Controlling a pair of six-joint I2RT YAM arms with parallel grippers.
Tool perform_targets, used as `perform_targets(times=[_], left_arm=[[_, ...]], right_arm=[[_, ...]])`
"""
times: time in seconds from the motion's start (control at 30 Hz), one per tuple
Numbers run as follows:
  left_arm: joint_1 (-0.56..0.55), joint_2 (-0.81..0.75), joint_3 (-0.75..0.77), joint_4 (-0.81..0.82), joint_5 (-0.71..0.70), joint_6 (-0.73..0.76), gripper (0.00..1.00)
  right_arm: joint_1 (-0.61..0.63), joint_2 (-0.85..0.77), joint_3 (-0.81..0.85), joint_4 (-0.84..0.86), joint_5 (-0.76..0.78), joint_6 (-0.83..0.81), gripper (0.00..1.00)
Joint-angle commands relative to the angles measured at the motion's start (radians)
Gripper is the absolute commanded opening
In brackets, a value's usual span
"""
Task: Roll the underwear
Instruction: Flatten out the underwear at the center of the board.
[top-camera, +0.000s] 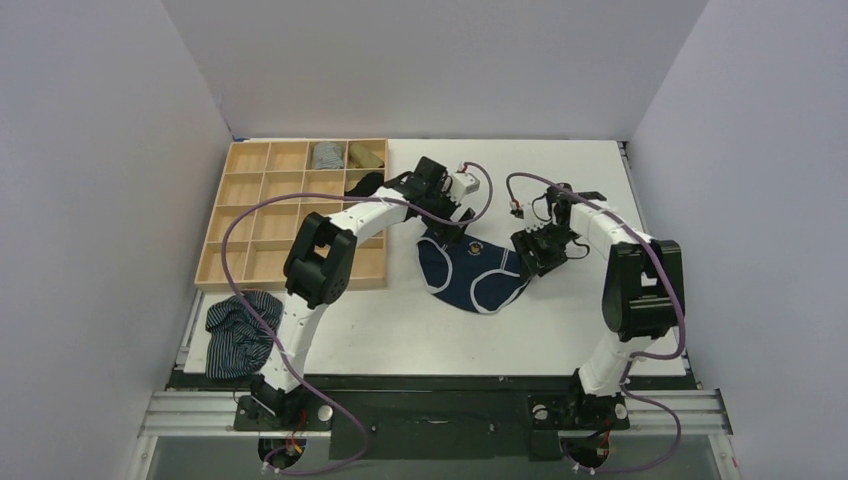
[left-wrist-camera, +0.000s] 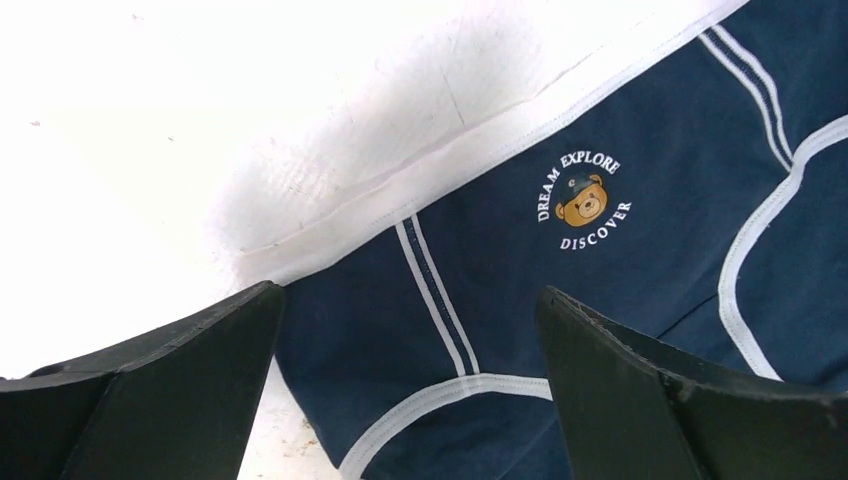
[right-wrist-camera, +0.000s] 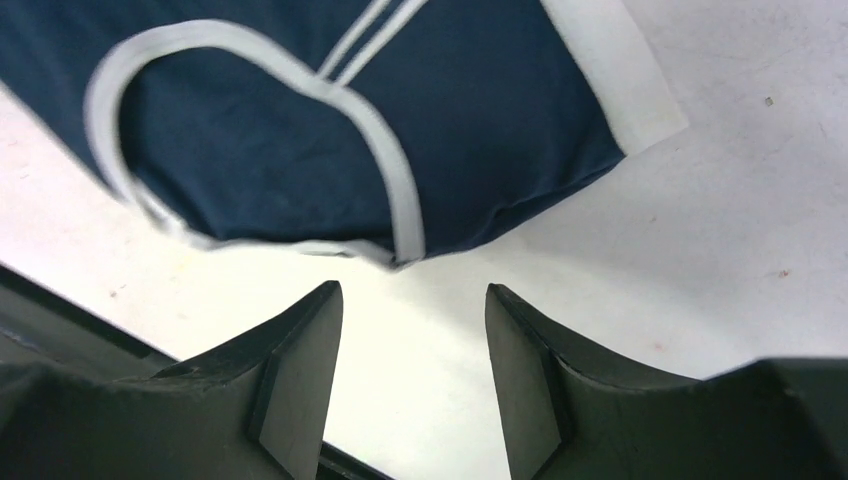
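The navy briefs (top-camera: 472, 275) lay spread flat around the middle of the table (top-camera: 400, 335), just off the near right corner of the wooden tray (top-camera: 215, 272). My left gripper (left-wrist-camera: 405, 300) hung over their waistband side with its fingers spread as wide as they go, pinching nothing. My right gripper (right-wrist-camera: 412, 295) sat at the briefs' right edge, fingers partly apart, with only bare table between them and the doubled hem just ahead of the tips.

What worried me was the right-hand pickup. If I closed too high, I judged I would catch only the top layer and the roll would start lopsided. If I went too low, the tips would push the cloth into a bunch rather than slide under it. The fabric looked light enough to skid across the table instead of turning over. With both wrists crowded over one small garment, they could also knock together.
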Motion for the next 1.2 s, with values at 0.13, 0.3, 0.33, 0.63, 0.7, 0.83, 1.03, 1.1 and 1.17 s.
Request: perform_targets(times=[0.13,0.3,0.33,0.63,0.7,0.83,1.03,1.1,1.17], left_arm=[[-0.003,-0.164,-0.052,0.073,0.009,0.042,0.97],[-0.078,-0.392,-0.345,0.171,-0.015,0.092,0.97],[-0.094,-0.418,-0.409,0.195,-0.023,0.1,0.97],[-0.377,-0.409,-0.388,0.109,-0.182,0.152,0.96],[-0.425,-0.351,-0.327,0.085,-0.206,0.142,0.92],[-0.475,-0.25,-0.233,0.055,-0.242,0.121,0.83],[-0.478,-0.211,-0.232,0.043,-0.286,0.098,0.77],[-0.475,-0.23,-0.258,0.053,-0.29,0.101,0.77],[-0.469,-0.249,-0.273,0.052,-0.293,0.104,0.77]], right_arm=[[0.005,-0.193,0.003,0.006,-0.137,-0.064,0.51],[-0.036,-0.128,0.063,0.012,-0.098,-0.037,0.5],[-0.049,-0.117,0.07,0.022,-0.099,-0.029,0.5],[-0.079,0.032,0.115,0.074,-0.045,0.085,0.47],[-0.08,0.055,0.117,0.078,-0.031,0.093,0.46],[-0.087,0.092,0.122,0.08,-0.031,0.108,0.44],[-0.09,0.09,0.091,0.063,-0.053,0.114,0.45],[-0.09,0.094,0.08,0.057,-0.071,0.116,0.45],[-0.09,0.097,0.066,0.055,-0.088,0.12,0.46]])
